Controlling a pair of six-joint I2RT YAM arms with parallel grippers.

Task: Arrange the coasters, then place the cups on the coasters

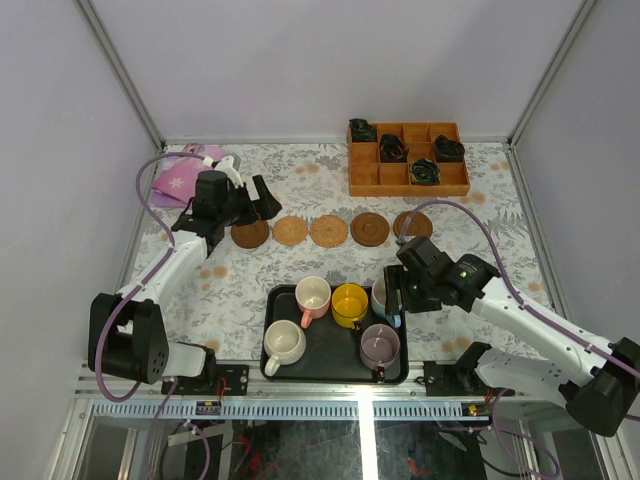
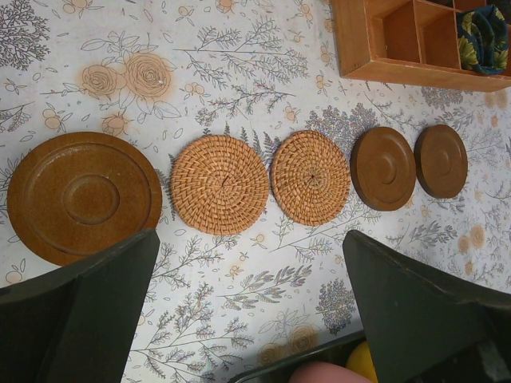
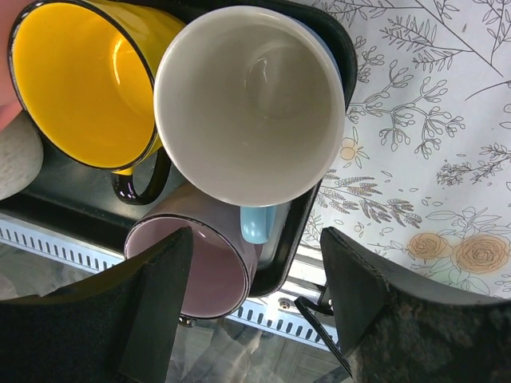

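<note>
Five round coasters lie in a row across the table: dark brown (image 1: 250,234), woven tan (image 1: 290,231), woven tan (image 1: 329,231), dark brown (image 1: 370,228) and brown (image 1: 412,224). My left gripper (image 1: 225,208) hovers open by the leftmost coaster (image 2: 84,197), holding nothing. Pink (image 1: 313,296), yellow (image 1: 350,304), cream (image 1: 284,343) and mauve (image 1: 380,346) cups stand in the black tray (image 1: 335,374). My right gripper (image 1: 395,295) is low over the light blue cup (image 3: 249,100). Its fingers (image 3: 152,303) stand apart on either side of the blue handle (image 3: 257,223) without touching it.
An orange wooden compartment box (image 1: 408,160) with black coiled items stands at the back right. A pink-purple cloth (image 1: 185,176) lies at the back left. The tray sits near the table's front edge, with the metal rail (image 3: 263,323) just beyond it.
</note>
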